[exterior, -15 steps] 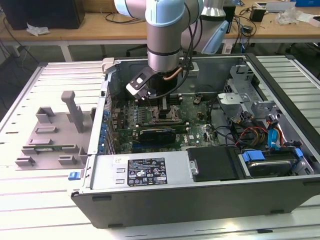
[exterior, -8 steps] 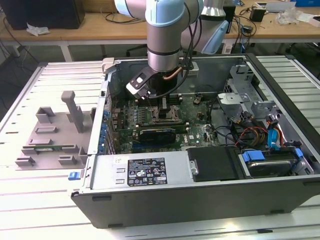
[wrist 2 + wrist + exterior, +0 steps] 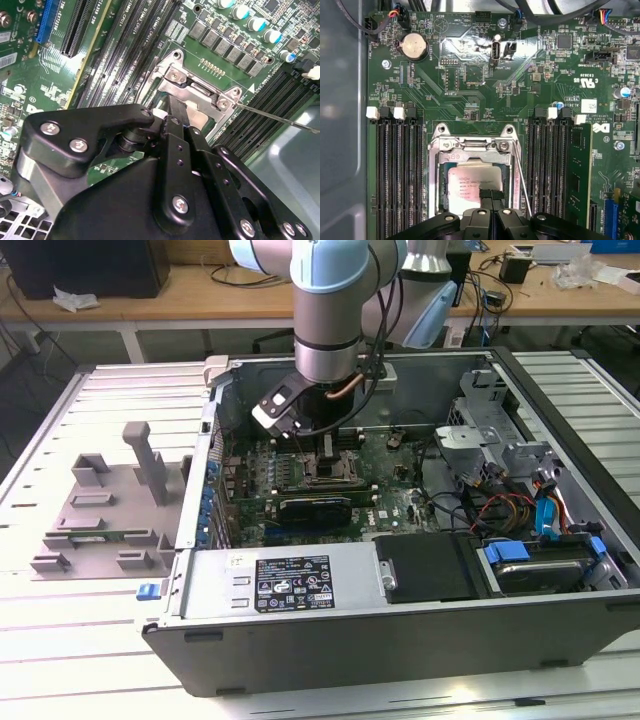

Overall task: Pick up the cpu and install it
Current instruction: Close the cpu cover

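the small flat square cpu with a silvery-grey metal top (image 3: pixel 470 186) lies level inside the square metal-framed socket (image 3: pixel 438 165) of the green motherboard (image 3: pixel 470 90), within the open grey computer case (image 3: pixel 400 640) on the slatted tabletop (image 3: pixel 60 660). my black tool (image 3: pixel 490 195) stands straight above it, over one edge. it is shut, with nothing in it. long black memory slots (image 3: pixel 400 175) flank the socket.

Slatted table (image 3: pixel 70 640): computer case (image 3: pixel 400 640), grey fixture (image 3: pixel 100 510)
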Robot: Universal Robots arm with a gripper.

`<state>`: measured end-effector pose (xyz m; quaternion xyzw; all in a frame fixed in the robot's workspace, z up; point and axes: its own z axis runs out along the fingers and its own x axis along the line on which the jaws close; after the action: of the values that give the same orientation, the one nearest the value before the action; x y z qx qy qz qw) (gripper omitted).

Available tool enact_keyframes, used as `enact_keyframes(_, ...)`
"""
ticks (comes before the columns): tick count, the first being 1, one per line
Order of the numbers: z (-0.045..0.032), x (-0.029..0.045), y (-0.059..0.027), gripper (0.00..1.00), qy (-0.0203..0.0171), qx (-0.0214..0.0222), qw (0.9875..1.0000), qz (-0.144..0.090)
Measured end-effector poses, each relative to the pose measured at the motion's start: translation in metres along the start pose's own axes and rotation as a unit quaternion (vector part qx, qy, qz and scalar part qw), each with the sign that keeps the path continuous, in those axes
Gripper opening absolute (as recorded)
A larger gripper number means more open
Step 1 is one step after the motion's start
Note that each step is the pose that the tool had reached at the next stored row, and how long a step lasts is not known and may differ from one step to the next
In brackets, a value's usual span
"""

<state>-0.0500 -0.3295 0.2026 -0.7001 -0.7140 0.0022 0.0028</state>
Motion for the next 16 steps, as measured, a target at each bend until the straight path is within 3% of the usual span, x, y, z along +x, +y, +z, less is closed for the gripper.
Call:
enact_keyframes(7, -0.0033, 0.0026, 0.0011, 0.11, 0.0045, -0.0019, 1.0, 0.0)
enact_keyframes(14, -0.0302, 0.0022, 0.0008, 0.11, 0.0033, -0.0011, 1.0, 0.0)
enact_keyframes(16, -0.0331, 0.0023, 0.0008, 0.11, 0.0033, -0.0011, 1.0, 0.0)
